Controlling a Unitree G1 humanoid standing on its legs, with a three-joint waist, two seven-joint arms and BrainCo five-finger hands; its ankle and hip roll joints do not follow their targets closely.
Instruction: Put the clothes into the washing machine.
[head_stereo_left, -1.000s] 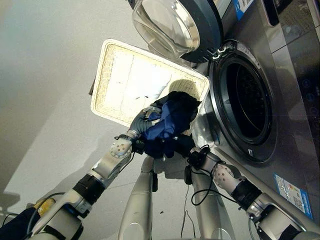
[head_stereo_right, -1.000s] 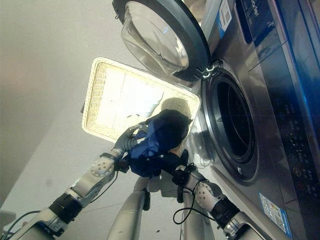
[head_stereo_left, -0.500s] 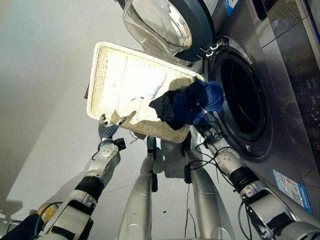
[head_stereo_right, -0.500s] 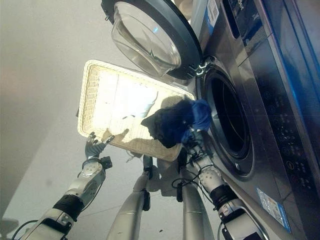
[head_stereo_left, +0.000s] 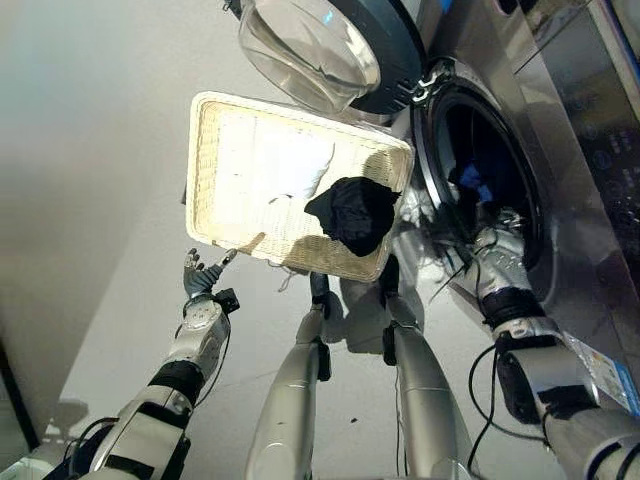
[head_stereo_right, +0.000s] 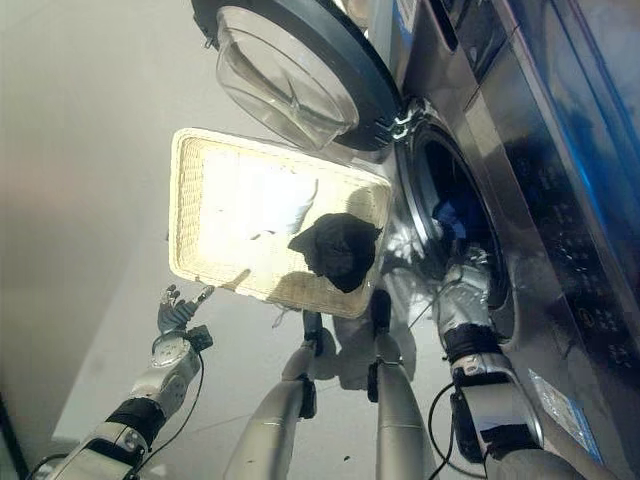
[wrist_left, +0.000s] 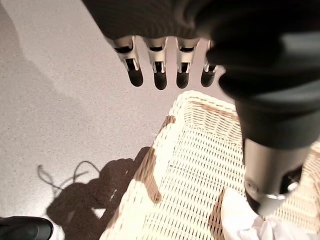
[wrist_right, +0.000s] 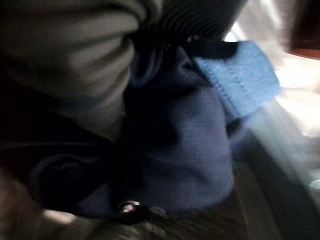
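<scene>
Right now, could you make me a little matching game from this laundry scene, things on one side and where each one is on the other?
Things:
1. blue garment
2. black garment
3. left hand
4. white cloth

Places:
A. over the floor beside the basket
B. inside the washing machine drum
C. basket corner nearest the washer
D. middle of the basket

Pairs: 1-B, 2-C, 3-A, 4-D

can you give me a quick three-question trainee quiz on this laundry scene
1. True or false: the round glass door of the silver washing machine is shut.
2. Where is the blue garment? A) cream wicker basket B) machine drum C) grey floor
3. Which item lies in the cream wicker basket near the drum?

Key: 1 false. 2 B, with the right hand reaching into the drum. 3 the black garment; the left hand hovers open by the basket's rim.
</scene>
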